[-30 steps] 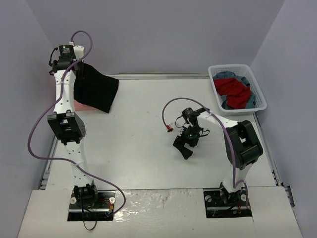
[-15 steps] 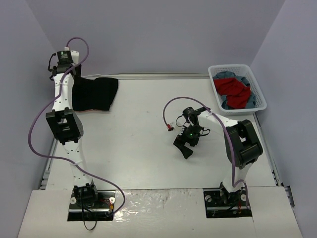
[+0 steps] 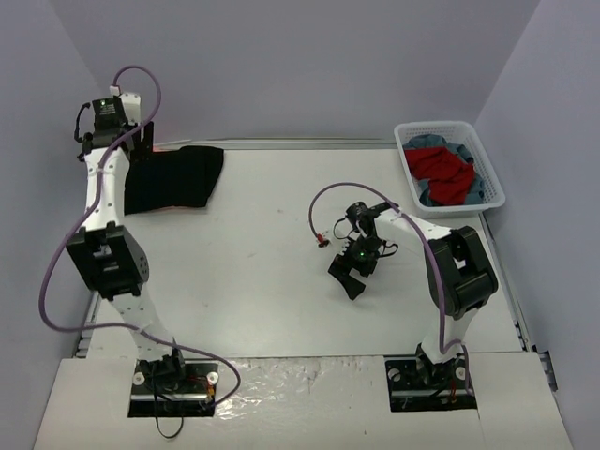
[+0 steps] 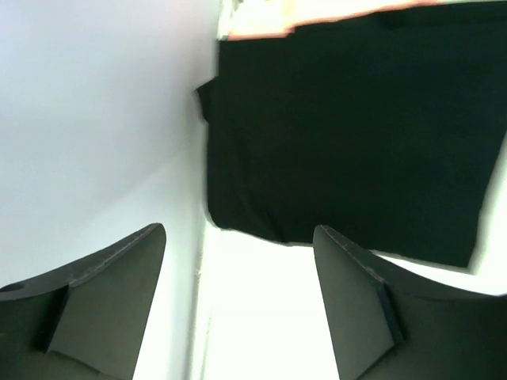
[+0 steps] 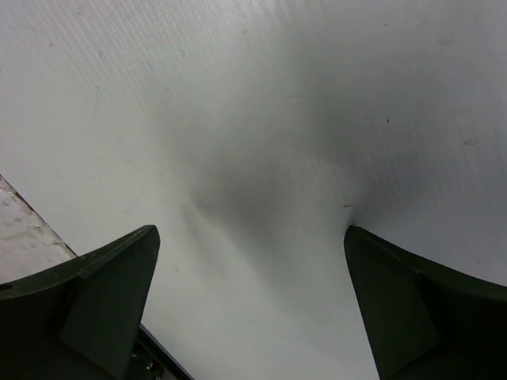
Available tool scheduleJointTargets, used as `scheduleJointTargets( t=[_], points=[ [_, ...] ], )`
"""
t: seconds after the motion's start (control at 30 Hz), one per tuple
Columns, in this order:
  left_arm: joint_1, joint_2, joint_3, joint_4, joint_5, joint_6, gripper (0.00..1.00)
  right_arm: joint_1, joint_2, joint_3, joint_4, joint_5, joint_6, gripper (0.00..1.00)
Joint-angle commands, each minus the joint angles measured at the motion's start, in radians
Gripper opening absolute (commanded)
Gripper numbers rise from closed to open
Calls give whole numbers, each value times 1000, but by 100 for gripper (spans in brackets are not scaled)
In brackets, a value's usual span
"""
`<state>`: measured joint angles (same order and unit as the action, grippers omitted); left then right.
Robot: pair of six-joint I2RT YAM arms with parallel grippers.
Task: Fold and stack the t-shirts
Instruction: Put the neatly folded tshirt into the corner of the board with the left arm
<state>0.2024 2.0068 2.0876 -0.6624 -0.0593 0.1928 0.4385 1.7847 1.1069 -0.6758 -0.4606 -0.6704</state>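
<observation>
Folded black tee (image 3: 173, 178) lies atop pink tee (image 4: 261, 20).

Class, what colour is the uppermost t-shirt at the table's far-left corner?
Black t-shirt, best seen in left wrist view.

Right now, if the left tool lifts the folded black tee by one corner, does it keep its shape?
Probably not: the black tee lies flat and limp with soft, uneven edges, so it would likely droop and unfold. Pushed, it may bunch rather than slide whole, possibly dragging the pink tee peeking out at its edge.
</observation>
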Motion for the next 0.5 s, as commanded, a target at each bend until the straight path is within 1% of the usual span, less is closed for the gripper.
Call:
scheduleJointTargets(
  t=[0.0,0.03,0.07,0.1,0.17,0.2,0.23,0.3,0.37,0.47],
  points=[
    [6,-272,-230,65,200,-52,75,-12,-11,-36,5,54,11,100],
    [6,-325,-310,142,234,-70,75,-15,-25,-33,12,56,17,100],
    [6,-420,-389,179,309,-96,77,-21,-54,-29,16,56,22,100],
    [2,-462,-523,246,343,-104,78,-24,-70,-22,27,59,32,100],
    [-8,-535,-634,296,424,-92,80,-37,-106,-15,42,71,51,100],
    [-18,-593,-676,305,514,-67,84,-53,-119,-9,51,76,61,100],
    [-47,-620,-745,297,526,-28,90,-63,-142,-7,65,77,78,100],
    [-84,-687,-802,281,516,-1,94,-81,-163,-1,90,94,101,100],
    [-126,-741,-876,277,516,31,95,-90,-189,4,105,108,127,100],
    [-144,-790,-957,294,518,46,97,-109,-226,13,136,149,156,100]
  ],
)
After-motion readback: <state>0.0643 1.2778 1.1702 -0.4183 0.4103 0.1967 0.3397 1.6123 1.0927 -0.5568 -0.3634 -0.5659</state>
